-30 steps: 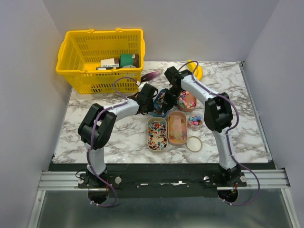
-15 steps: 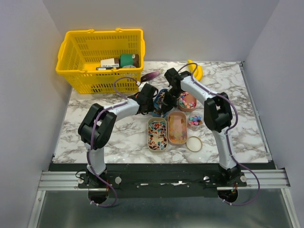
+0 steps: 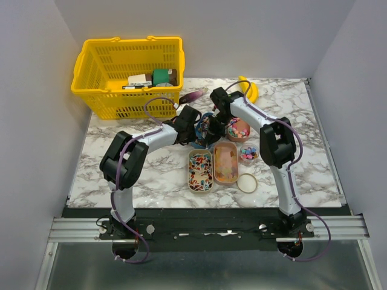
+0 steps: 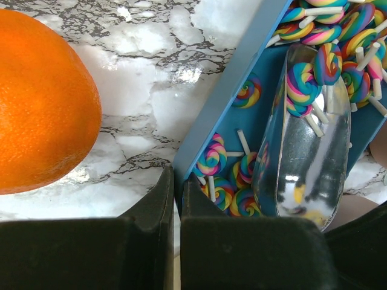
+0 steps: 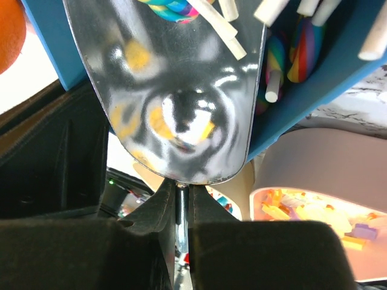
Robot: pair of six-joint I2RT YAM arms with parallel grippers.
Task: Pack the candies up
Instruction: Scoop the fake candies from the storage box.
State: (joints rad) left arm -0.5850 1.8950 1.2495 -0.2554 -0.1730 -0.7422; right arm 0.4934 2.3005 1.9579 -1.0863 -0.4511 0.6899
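Pinch on wall of blue tray is made by left gripper, pressed together w/ only the wall between. Thin stem of steel scoop is clamped by right gripper; scoop bowl lies in the tray among lollipops, a few resting in it. Tray is found mid-table, nearer far edge. More candies are seen in tubs toward near edge. Just beside tray, outside its wall, orange lies. Lollipops are judged light, hard, slippery on steel, sticks apt to tangle. Scooping is preferred; otherwise sticks should be gripped. No brand or writing can be read.
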